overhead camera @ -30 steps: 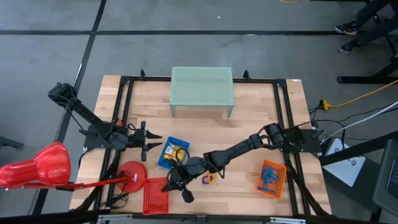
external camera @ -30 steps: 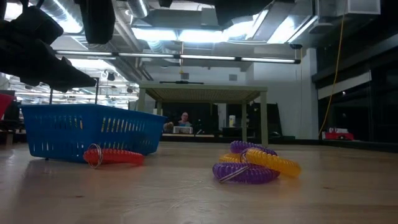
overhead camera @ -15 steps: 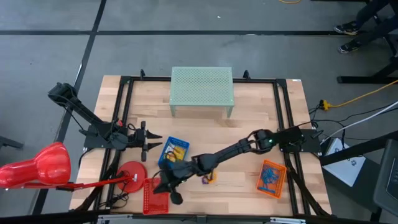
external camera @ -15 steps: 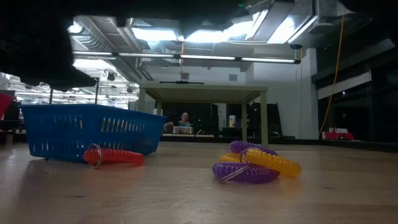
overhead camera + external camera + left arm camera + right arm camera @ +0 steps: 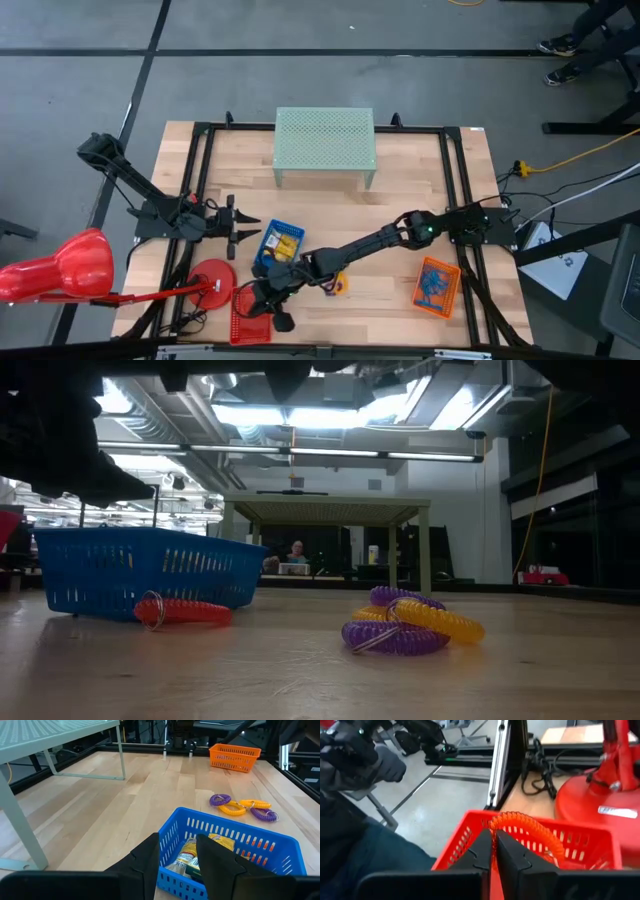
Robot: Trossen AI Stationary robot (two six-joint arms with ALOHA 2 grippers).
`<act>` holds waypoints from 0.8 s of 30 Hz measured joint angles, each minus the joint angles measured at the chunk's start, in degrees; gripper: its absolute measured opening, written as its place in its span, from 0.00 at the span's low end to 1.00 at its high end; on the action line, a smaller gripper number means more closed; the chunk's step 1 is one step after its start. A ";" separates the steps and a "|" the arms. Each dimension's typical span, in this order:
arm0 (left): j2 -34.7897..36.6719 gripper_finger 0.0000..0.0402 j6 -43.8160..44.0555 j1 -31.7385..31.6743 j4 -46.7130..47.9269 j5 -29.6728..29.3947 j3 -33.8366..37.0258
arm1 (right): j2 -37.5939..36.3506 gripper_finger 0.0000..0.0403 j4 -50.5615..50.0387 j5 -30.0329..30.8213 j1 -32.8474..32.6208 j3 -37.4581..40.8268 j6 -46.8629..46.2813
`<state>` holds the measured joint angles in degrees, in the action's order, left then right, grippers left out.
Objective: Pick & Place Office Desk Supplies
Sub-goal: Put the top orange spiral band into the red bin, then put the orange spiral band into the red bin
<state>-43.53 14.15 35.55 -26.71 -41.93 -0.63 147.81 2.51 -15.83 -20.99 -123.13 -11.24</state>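
Note:
My right gripper (image 5: 493, 836) is shut on an orange-red coil loop (image 5: 527, 826) and reaches across the table to the red mesh tray (image 5: 250, 320) at the near left. In the high view the arm hides the loop. My left gripper (image 5: 177, 851) waits open just short of the blue tray (image 5: 235, 845), which holds yellow packets (image 5: 192, 855). A red coil loop (image 5: 185, 610) lies on the table against the blue tray's wall. Purple and yellow coil loops (image 5: 410, 625) lie in a small heap on the wood. My right gripper pinches one end of the orange-red coil (image 5: 495, 822) between its two fingertips. The fingers slant down from the table's right side. The coil arcs out past the tips over the red tray's inside (image 5: 540, 847); whether its free end touches the tray I cannot tell.
A red desk lamp (image 5: 70, 268) stands with its round base (image 5: 212, 275) beside the red tray. An orange tray (image 5: 437, 287) with blue items sits near the right edge. A pale green mesh stand (image 5: 325, 140) occupies the far middle. Black rails frame the table.
My right gripper has gone toward the table's left edge and a little down, from beside the blue tray to over the red tray. It has tipped more level and stayed shut on the coil.

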 joint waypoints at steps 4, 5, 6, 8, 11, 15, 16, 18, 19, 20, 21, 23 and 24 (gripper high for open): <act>-0.01 0.32 0.04 0.00 0.00 0.00 0.01 | 0.00 0.13 -0.36 -0.73 0.00 0.37 -0.23; -0.01 0.32 0.04 0.00 -0.01 0.01 0.01 | 0.00 0.17 -0.07 -0.75 0.00 0.36 -0.24; -0.02 0.32 0.07 0.00 -0.01 0.02 0.01 | -0.01 0.22 0.05 -0.90 0.00 0.35 -0.25; -0.01 0.32 0.20 0.00 0.01 0.05 0.01 | -0.02 0.31 -0.03 -1.26 0.00 0.35 -0.27; 0.00 0.32 0.20 0.00 0.00 0.07 0.01 | -0.02 0.44 0.63 -1.23 0.00 0.37 -0.15; -0.01 0.32 -0.33 -0.01 -0.38 0.05 0.01 | -0.17 0.54 3.11 -1.19 0.00 0.37 1.21; -0.02 0.32 -1.10 -0.02 -1.41 0.13 0.01 | -0.26 0.56 3.95 -1.20 0.00 0.37 1.46; 0.00 0.32 -2.31 -0.12 -4.01 1.47 -0.28 | -0.86 0.58 3.60 -1.82 -0.01 -0.39 2.51; 0.00 0.32 -2.59 -0.33 -4.64 2.49 -0.66 | -1.29 0.58 2.84 -2.05 -0.05 -0.78 2.97; -0.01 0.32 -2.78 -0.65 -4.43 3.99 -1.27 | -1.77 0.58 2.71 -2.09 -0.07 -1.08 3.32; -0.07 0.31 -2.77 -1.07 -4.25 5.69 -2.33 | -2.69 0.58 1.54 -2.20 -0.09 -1.09 4.00; -0.30 0.30 -3.34 -1.91 -3.43 9.00 -4.98 | -4.46 0.58 -1.75 -2.26 -0.11 -1.09 5.66; -0.65 0.30 -3.92 -2.28 -2.14 9.47 -6.12 | -5.34 0.58 -3.60 -2.47 -0.11 -1.09 6.79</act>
<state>-44.18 10.23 33.27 -28.85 -32.46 -6.75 142.47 -1.09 -18.30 -21.10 -124.22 -4.45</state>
